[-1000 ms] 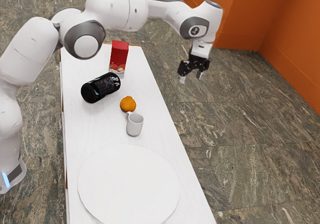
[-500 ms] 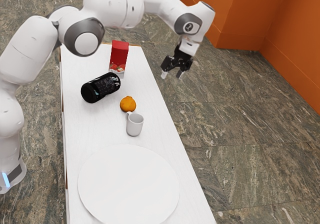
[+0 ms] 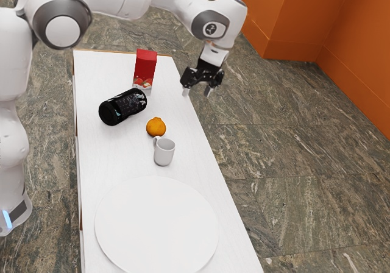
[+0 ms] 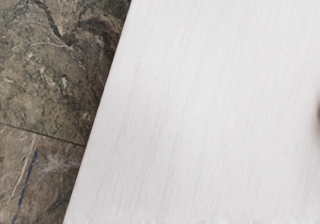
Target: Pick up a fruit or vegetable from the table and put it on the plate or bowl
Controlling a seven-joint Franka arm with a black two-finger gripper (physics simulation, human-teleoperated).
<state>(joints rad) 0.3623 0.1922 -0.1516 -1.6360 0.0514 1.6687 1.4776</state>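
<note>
A small orange fruit (image 3: 156, 127) lies on the white table (image 3: 109, 157), just behind a white mug (image 3: 164, 151). A large white plate (image 3: 156, 225) rests at the table's near end. My gripper (image 3: 195, 91) hangs open above the table's right edge in the exterior view, up and to the right of the orange, with nothing between its fingers. Under my hand, the wrist view takes in bare white table (image 4: 215, 114) and its edge against the stone floor (image 4: 45, 84).
A black bottle (image 3: 122, 106) lies on its side to the left of the orange. A red carton (image 3: 145, 70) stands upright behind it, close to my gripper. Dark stone floor (image 3: 292, 151) and orange walls (image 3: 317, 17) lie to the exterior view's right.
My arm has swung toward the exterior view's left, carrying the open gripper from over the floor to the table's right edge near the red carton. The objects have not moved.
</note>
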